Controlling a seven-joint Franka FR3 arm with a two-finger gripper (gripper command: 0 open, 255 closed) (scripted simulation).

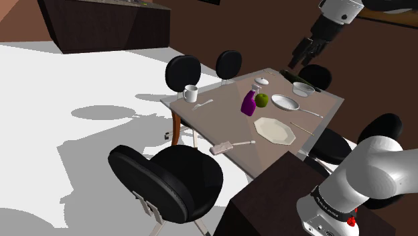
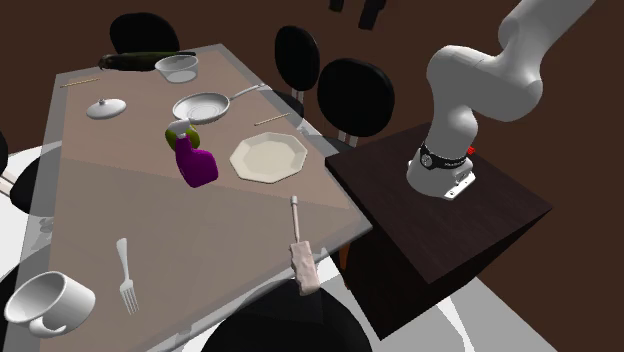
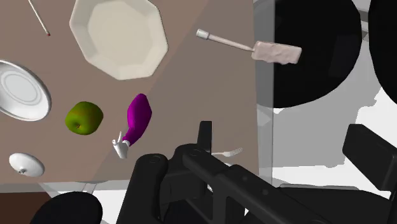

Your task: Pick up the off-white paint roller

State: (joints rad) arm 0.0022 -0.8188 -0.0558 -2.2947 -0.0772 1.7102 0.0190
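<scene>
Off-white and slim, the paint roller (image 1: pixel 226 146) lies at the table's (image 1: pixel 221 117) near edge, low in the middle of the shoulder view. Its padded head points towards the black chair (image 1: pixel 167 178) and its thin handle runs back towards the pale eight-sided plate (image 1: pixel 274 130). In the second exterior view the roller (image 2: pixel 301 258) sits low and near the middle, and the head seems to reach a little past the edge, over the chair seat.

The black gripper (image 1: pixel 305 50) hangs high at the upper right of the shoulder view, well apart from the roller and well above the tabletop. From where I stand I cannot tell whether it is released or clenched, though nothing seems to be carried in it.

My worry is that edge. A descent that lands slightly off, or a touch on one side first, could shove the roller off the table and onto the chair or the floor. The handle is narrow, so a closing grip might miss it or roll it sideways. Taken far out on the handle, the heavier head would probably droop and twist loose. The plate lies near the handle's tip, and the purple spray bottle (image 1: pixel 248 102) stands farther in, so a wide approach from that side might clip them
</scene>
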